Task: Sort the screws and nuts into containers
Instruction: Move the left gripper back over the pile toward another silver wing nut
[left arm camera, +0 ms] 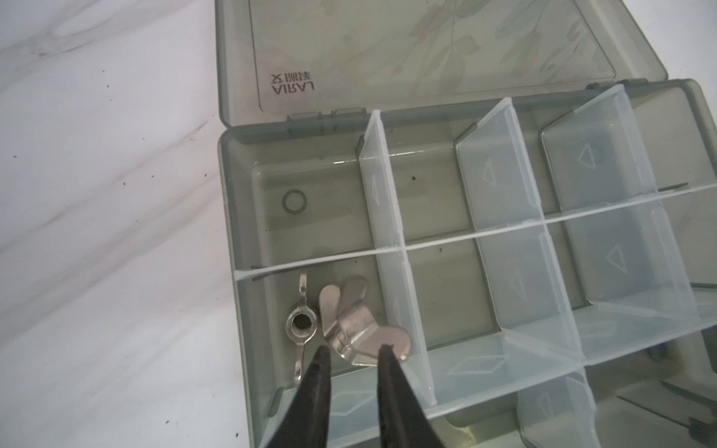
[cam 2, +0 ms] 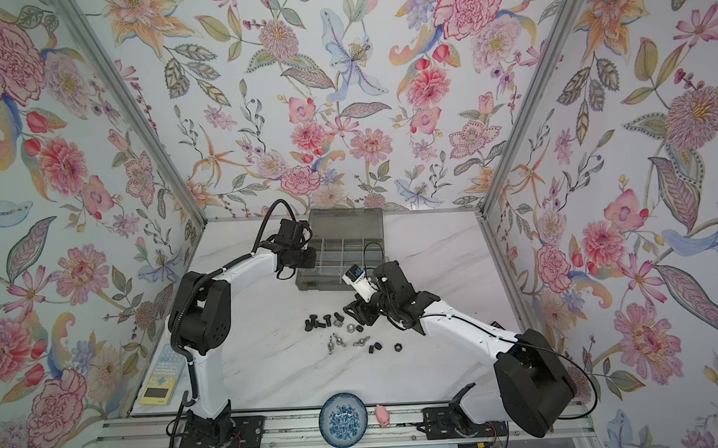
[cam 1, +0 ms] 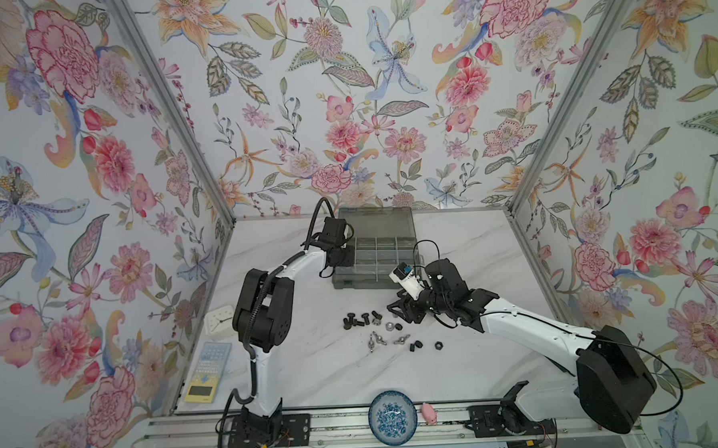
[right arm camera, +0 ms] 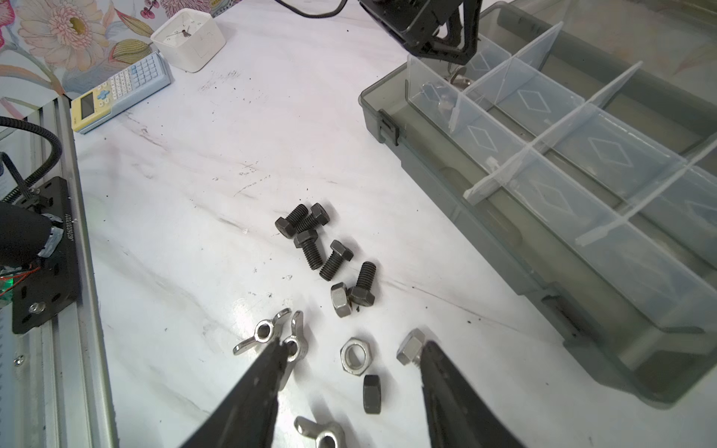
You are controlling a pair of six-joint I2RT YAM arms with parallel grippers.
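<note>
By the front rail stands a patterned bowl; past it, on the marble table, lie five black screws, three wing nuts and several silver hex nuts under the right gripper, jaws wide apart and empty. Farther back the left gripper, jaws slightly parted, hangs over the open organizer box, whose end compartment holds two more wing nuts, floral walls behind.
</note>
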